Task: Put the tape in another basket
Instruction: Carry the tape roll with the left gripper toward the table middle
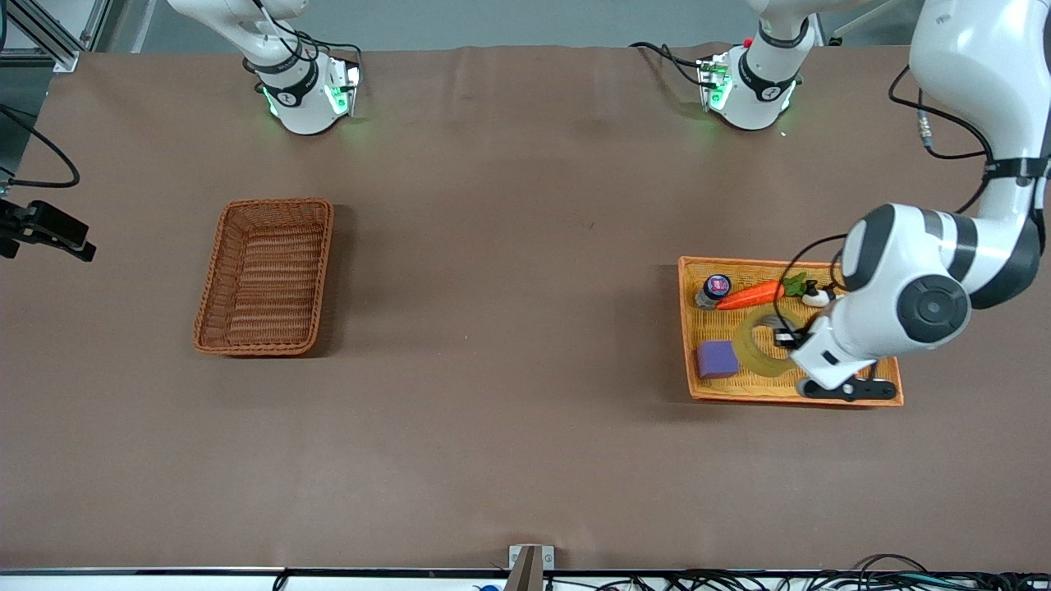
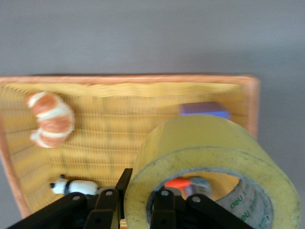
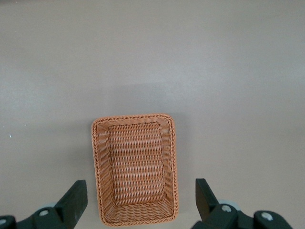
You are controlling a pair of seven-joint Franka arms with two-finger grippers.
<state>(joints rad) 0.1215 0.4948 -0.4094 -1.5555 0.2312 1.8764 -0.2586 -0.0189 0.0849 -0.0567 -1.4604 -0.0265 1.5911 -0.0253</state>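
Tape: translucent yellowish-olive ring-shaped roll of tape (image 1: 759, 349) with grey inner core, raised over the flat bright orange-yellow woven tray (image 1: 821, 396)

Left tool (image 2: 136, 202): over the tray, clenched on the tape wall, one finger inside the core, one outside

Tray: near the worktop (image 1: 509, 386) edge at the left arm's end; holds a purple foam cube (image 1: 717, 359) just beside the tape, an orange toy carrot with green top (image 1: 751, 295), a small dark jar with a pink-and-blue lid (image 1: 713, 290), a small black-and-white panda figure (image 1: 815, 295), and an orange-and-white striped croissant-shaped toy (image 2: 51, 119)

Basket: deep rectangular basket of reddish-brown wicker (image 1: 265, 276), toward the right arm's end of the worktop, well apart from the tray

Right tool (image 3: 140, 202): waits high over the basket, fingers spread wide, released, holding nothing
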